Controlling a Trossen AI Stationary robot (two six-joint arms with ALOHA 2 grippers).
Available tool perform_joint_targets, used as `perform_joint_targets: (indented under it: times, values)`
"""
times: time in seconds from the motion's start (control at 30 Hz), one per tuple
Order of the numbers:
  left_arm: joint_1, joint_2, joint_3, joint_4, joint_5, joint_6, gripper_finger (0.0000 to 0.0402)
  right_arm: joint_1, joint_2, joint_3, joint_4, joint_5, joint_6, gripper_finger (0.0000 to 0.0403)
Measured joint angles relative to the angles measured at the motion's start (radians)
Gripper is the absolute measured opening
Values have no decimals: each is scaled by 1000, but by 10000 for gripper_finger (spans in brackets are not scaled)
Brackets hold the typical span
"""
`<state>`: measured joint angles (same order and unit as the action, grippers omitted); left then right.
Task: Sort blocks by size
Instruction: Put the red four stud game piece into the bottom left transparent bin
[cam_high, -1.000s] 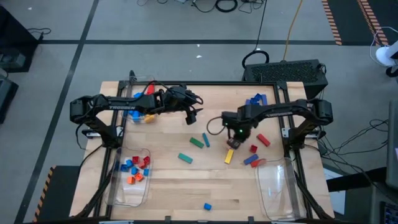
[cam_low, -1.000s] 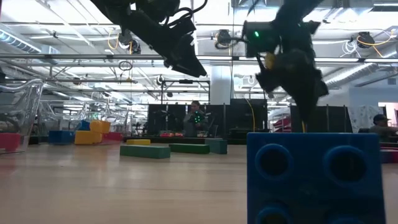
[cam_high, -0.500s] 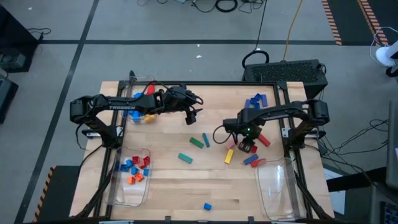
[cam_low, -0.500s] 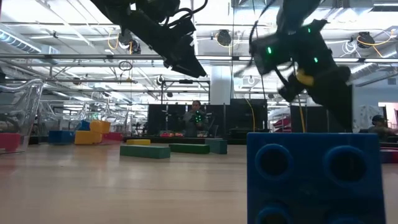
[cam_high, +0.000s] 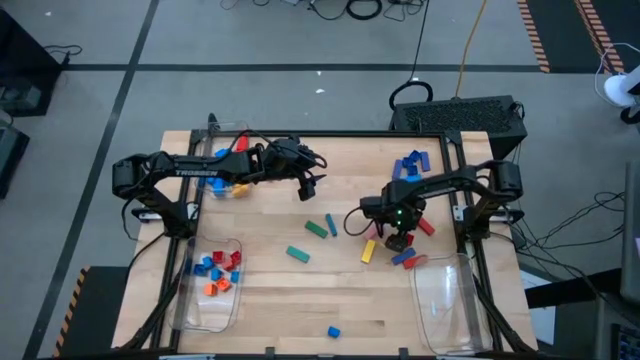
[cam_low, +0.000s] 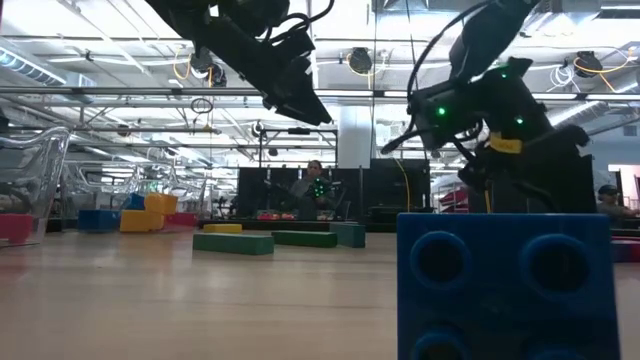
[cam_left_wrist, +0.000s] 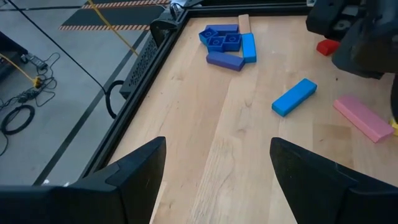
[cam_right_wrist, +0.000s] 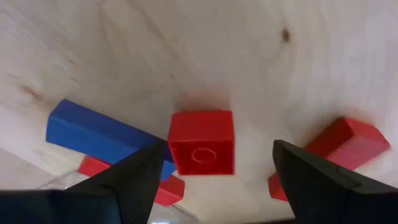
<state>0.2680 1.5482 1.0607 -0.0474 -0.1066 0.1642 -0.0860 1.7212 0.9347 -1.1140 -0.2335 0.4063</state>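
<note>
Currently we are hovering our right end effector (cam_high: 399, 240), fingers apart, over a red cube (cam_right_wrist: 201, 142) near the tabletop's right edge; crowding blocks (cam_right_wrist: 99, 138) risk snagging.

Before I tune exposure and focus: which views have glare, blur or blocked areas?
Low view: bright ceiling lights leave the arms as silhouettes, and a soft close blue brick blocks the lower right. Right wrist view: red cube sharp, soft shadow behind it. High view: evenly lit.

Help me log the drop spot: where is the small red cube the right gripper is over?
In the right wrist view the small red cube lies on the table between the open right gripper fingers, beside a blue bar, on the table's right side.
</note>
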Motion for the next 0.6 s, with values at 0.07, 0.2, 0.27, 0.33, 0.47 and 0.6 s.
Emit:
perform_joint_targets:
  times: [0.07,0.2,0.27,0.33,0.47,0.6]
  values:
    - [0,0,0,0,0,0,290,10,0,-16,27,-1,0,280]
    - [0,0,0,0,0,0,290,31,0,-31,50,0,12,244]
    - [0,0,0,0,0,0,290,38,0,-31,72,0,23,213]
    - [0,0,0,0,0,0,290,47,0,-32,85,0,28,174]
    - [-13,0,0,-18,-24,0,290,66,-3,-30,151,-5,53,108]
    - [-58,0,0,-77,-182,24,290,78,-17,-28,260,-19,56,108]
